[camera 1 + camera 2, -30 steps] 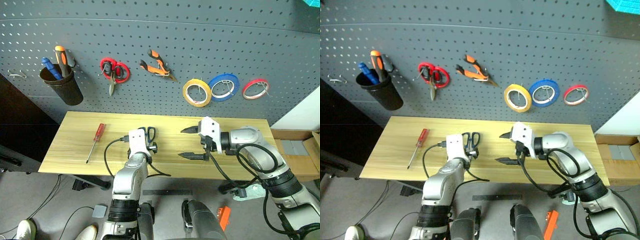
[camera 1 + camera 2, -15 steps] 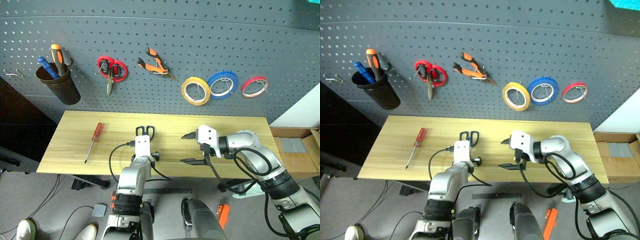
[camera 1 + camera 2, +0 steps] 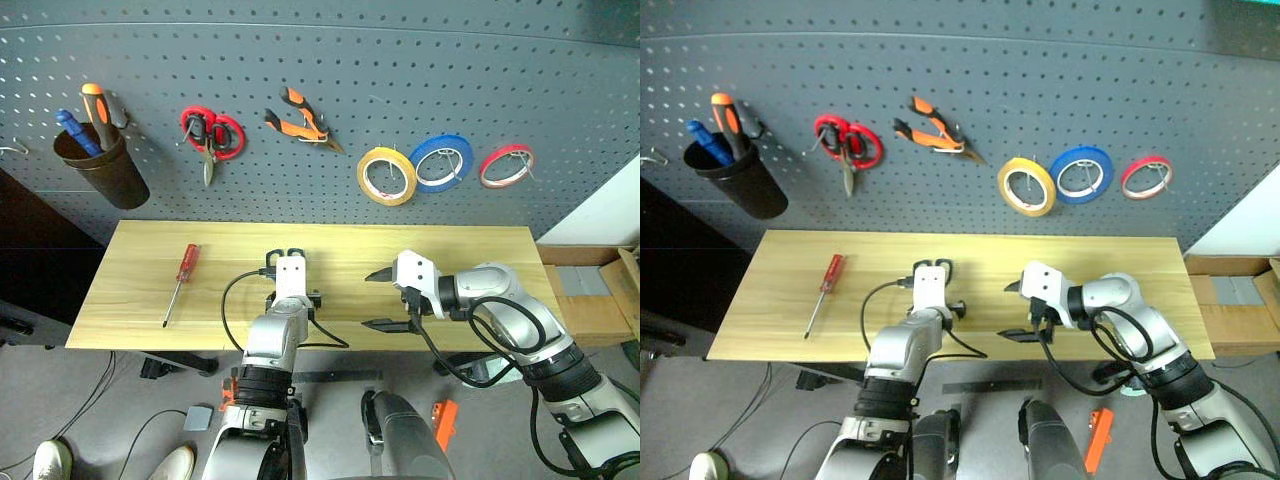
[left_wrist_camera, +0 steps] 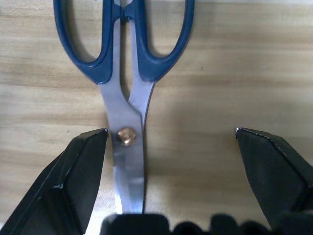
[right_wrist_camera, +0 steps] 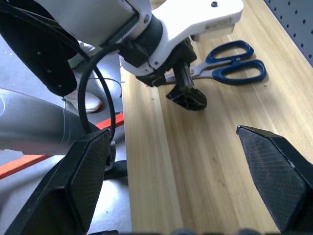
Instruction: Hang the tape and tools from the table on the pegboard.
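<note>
Lying flat on the tabletop (image 3: 140,290), blue-handled scissors (image 4: 124,73) are straddled by the wide-open, empty left claw (image 4: 171,147), the right claw (image 3: 378,298) likewise spread empty nearby.

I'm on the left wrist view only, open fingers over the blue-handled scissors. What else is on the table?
Observer: A red-handled screwdriver lies near the table's left end.
Operator: Is the tape hung?
Observer: Yes, the yellow tape hangs on the pegboard, beside a blue roll.
Operator: Where's my other gripper?
Observer: The right gripper is open and empty, above the table to the right of the scissors.
</note>
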Controlling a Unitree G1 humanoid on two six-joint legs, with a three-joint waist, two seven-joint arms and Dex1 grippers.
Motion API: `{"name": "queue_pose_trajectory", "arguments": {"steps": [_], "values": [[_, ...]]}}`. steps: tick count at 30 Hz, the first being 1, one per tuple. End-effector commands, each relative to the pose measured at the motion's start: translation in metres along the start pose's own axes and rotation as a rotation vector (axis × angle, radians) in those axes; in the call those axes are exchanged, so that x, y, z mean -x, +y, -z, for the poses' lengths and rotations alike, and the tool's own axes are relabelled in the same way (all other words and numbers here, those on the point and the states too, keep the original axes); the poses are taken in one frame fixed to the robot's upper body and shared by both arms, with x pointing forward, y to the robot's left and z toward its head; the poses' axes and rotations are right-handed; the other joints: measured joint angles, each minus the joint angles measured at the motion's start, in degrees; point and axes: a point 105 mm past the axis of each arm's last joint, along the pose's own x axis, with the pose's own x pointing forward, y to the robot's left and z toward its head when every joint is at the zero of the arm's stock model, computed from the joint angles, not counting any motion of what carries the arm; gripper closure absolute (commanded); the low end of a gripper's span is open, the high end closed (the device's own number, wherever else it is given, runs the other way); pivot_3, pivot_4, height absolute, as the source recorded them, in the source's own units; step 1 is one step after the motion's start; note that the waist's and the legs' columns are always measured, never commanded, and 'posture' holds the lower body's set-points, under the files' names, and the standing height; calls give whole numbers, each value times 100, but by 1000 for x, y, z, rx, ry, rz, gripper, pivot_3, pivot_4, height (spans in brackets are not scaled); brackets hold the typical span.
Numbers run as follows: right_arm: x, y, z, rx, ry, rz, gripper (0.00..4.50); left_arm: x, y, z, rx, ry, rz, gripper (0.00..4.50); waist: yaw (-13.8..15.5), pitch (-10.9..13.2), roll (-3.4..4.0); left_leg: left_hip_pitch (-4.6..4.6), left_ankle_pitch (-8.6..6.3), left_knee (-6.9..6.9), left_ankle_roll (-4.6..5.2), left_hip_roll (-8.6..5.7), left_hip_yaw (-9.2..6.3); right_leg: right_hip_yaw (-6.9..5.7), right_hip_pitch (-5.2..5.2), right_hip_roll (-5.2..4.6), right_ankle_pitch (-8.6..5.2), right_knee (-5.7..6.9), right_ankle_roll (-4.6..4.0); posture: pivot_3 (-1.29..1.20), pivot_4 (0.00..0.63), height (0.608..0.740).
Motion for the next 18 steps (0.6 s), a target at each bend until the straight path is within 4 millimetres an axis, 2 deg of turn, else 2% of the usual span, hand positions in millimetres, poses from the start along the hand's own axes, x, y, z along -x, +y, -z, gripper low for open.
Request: {"name": "queue_pose_trajectory", "arguments": {"steps": [1, 6, 10, 14, 18], "values": [[3, -3, -9, 16, -34, 24, 31, 4, 10, 10, -21, 42, -39, 0, 4, 24, 0, 0, 1, -1, -3, 0, -1, -1, 0, 0, 0, 0, 0, -7, 332, 740], [2, -5, -10, 8, -39, 42, 31, 0, 12, 16, -44, 71, -22, 0, 5, 30, 3, 0, 4, -3, -14, -1, -2, -2, -1, 0, 0, 0, 0, -14, 329, 740], [4, -8, -9, -9, -40, 63, 31, -2, 27, 14, -58, 71, -72, 0, 2, 30, 3, 0, 5, -2, -20, 0, -1, -1, -1, 0, 0, 0, 1, -16, 328, 740], [5, -9, -9, -19, -44, 75, 31, -1, 35, 14, -63, 73, -83, 0, 1, 30, 3, 2, 5, -3, -26, -1, -1, -1, -1, 0, 0, 0, 2, -15, 328, 740], [3, -9, -9, -25, -52, 86, 31, -1, 33, 19, -73, 89, -46, 0, 2, 30, 4, 2, 5, -4, -29, 0, -1, -1, -1, 0, -1, 0, 3, -9, 323, 740]]}}
